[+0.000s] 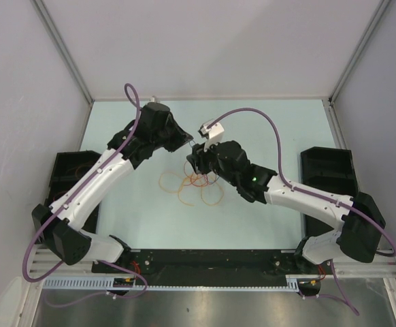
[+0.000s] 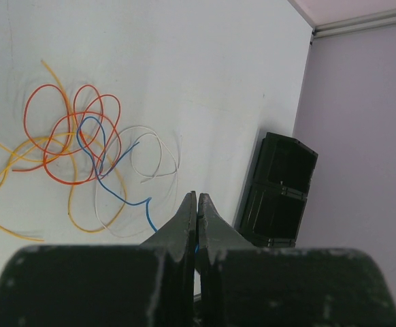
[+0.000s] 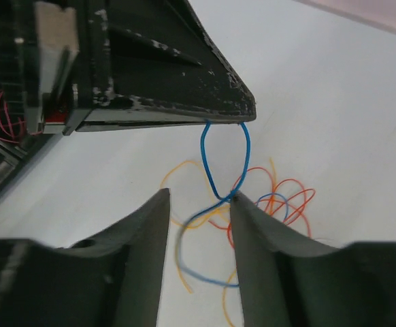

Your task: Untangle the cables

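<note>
Cables (image 1: 196, 182): lying in one loose knot at mid-table, between the two wrists, on the pale table (image 1: 137, 221). The left wrist view is showing a red cable (image 2: 26, 112) in round loops, an orange cable (image 2: 1, 176) sprawling widest, a whitish cable (image 2: 160, 146) at the knot's edge, and a blue cable (image 2: 116, 195) threading out of the heap toward that camera.

The blue cable is being held up. A short loop of it is hanging from the tip of the left gripper (image 2: 197, 199), whose fingers are pressed flat together and pinching it. The rest is trailing down into the red and orange coils.

Right gripper (image 3: 199, 199): fingers standing apart, nothing pinched. They are straddling the blue strand just where the loop's two sides cross. The strand is sitting hard against one finger; touching or not, I cannot tell.

Judgement: the step in hand is looking like a second hold on the blue cable, below the left pinch, for drawing it out of the heap.

Notes for doing it well:
- Centre the strand between the pads before closing, since a wire this fine may slip off an edge.
- Take one strand, below the crossing, not both sides of the loop.
- Keep the left pinch firm and draw apart slowly.
- Watch the red loops. If the whole knot is lifting, ease off.
</note>
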`<state>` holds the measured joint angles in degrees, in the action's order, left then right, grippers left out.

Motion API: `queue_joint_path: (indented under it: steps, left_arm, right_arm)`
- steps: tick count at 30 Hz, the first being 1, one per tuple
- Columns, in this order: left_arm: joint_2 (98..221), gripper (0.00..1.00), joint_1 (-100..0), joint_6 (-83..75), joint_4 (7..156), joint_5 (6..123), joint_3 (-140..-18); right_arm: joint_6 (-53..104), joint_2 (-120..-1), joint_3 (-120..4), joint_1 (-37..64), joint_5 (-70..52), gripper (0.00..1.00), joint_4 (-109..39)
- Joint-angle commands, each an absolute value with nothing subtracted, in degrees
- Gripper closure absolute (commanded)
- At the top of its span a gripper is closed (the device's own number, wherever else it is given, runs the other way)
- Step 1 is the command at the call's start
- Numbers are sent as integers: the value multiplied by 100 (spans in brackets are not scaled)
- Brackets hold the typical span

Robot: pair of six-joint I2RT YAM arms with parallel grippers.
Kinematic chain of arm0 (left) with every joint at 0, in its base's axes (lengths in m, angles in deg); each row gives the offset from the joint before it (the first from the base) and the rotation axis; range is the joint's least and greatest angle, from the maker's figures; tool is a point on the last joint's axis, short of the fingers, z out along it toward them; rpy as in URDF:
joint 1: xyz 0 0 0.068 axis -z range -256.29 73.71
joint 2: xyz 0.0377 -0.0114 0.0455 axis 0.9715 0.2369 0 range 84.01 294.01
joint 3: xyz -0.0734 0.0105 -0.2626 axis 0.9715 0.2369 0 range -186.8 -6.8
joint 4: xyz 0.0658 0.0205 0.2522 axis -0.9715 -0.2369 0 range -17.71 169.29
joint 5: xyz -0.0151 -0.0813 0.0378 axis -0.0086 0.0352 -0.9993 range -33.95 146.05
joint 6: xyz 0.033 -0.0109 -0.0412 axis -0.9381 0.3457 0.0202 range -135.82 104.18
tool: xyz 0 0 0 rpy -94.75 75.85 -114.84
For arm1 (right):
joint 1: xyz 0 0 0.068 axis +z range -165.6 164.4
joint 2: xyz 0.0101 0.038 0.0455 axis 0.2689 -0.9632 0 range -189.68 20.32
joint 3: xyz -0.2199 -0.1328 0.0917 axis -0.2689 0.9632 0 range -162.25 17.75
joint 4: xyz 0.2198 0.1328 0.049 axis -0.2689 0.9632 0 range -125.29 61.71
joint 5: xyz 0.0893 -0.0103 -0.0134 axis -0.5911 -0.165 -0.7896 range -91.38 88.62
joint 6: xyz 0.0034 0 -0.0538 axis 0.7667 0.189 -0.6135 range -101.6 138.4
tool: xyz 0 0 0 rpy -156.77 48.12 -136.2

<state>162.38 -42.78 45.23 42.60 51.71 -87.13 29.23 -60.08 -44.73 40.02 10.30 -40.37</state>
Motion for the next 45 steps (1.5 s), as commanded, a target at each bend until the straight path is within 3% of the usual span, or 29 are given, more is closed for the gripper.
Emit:
queue_joint_path:
  steps: [1, 2, 5, 11, 18, 21, 22, 25, 27, 32, 36, 40, 45]
  left_arm:
    - [16241, 100, -4263, 4640, 4238, 5148, -8959]
    - [16232, 100, -4263, 4632, 4246, 5139, -8950]
    - [16241, 100, -4263, 4632, 4238, 5148, -8942]
    - [16206, 100, -4272, 4614, 4343, 5218, -8819]
    - [16127, 97, -4272, 4342, 4650, 5534, -8687]
    - [16039, 81, -4272, 4105, 4887, 5709, -8608]
    - [16021, 58, -4307, 3922, 4897, 5728, -8616]
    - [15881, 22, -4508, 3596, 4757, 5763, -8643]
    - [15732, 9, -4658, 3428, 4608, 5806, -8678]
    - [15442, 5, -5282, 2357, 3975, 5737, -8844]
    - [15178, 4, -5379, 1267, 3290, 4886, -8714]
    - [15037, 5, -5388, 503, 3324, 4121, -8099]
    - [15458, 6, -5388, 53, 3447, 4067, -7720]
  right_arm:
    - [2588, -6080, -4790, 4170, 1566, 62, -4495]
    - [2561, -6089, -4808, 4197, 1715, 75, -4513]
    - [2517, -6141, -4834, 4241, 1944, 92, -4531]
    - [2578, -6221, -4861, 4241, 2068, 100, -4504]
    - [2596, -6115, -4852, 4250, 2068, 100, -4548]
    - [2570, -5984, -4852, 4250, 2059, 100, -4566]
    - [2569, -5940, -4860, 4250, 2085, 100, -4566]
    - [2543, -5729, -4860, 4206, 2138, 100, -4478]
    - [2534, -5528, -4861, 4092, 2156, 100, -4399]
    - [2420, -4965, -4930, 3811, 2287, 100, -4048]
    - [2139, -4534, -5290, 3495, 2506, 100, -3573]
    - [1911, -4244, -5808, 2951, 2656, 100, -3003]
    - [1533, -4278, -6336, 2492, 3112, 100, -2519]
